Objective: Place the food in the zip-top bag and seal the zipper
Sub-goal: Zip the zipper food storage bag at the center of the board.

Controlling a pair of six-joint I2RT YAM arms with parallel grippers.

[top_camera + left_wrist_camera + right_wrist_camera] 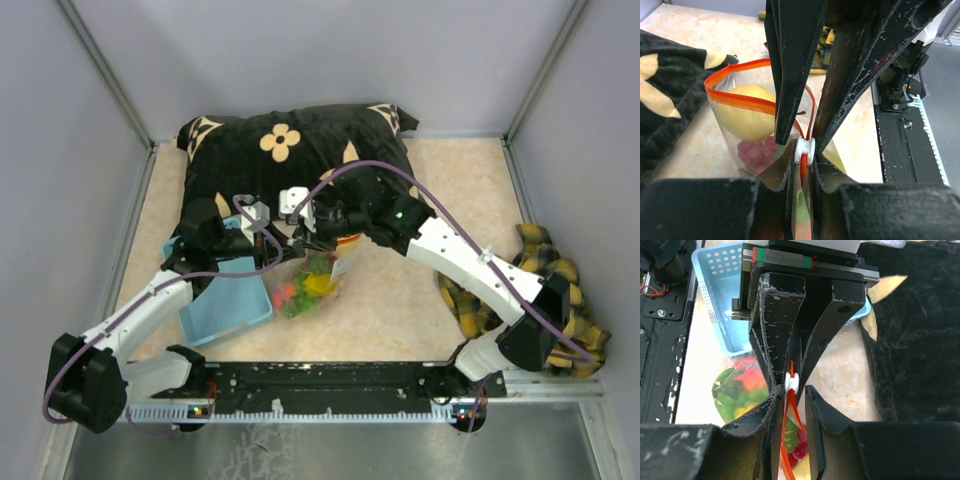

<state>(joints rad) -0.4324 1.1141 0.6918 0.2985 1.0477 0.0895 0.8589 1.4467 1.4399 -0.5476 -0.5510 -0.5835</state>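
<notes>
left wrist view gives you the closest look at the zip-top bag (pixel 727 145): clear film, with its red zipper (pixel 742 99) gaping in a loop to one side of a small white slider (pixel 805 150). inside you can see the food: a yellow pear-like piece (pixel 747 115) above a purple grape bunch (pixel 755 152). the right wrist view adds green pieces (pixel 732 397) and a red strawberry (pixel 747 376). a pale label (pixel 346 250) sits near the bag's top, and its print is too small to read.

your left gripper (pixel 801 172) is clamped on the bag's edge with the red strip between its fingers. your right gripper (pixel 793 392) has its jaws close on either side of the zipper at the slider, with a sliver of gap showing; you cannot tell whether they bite.

from above, the bag is held between both grippers, just right of a light blue basket (pixel 230 305) and in front of a black pillow (pixel 300 165) with beige flowers. all of it is on a beige mottled table (pixel 400 300), with a yellow-and-black plaid cloth (pixel 535 250) at its right and grey walls (pixel 300 60) around.
</notes>
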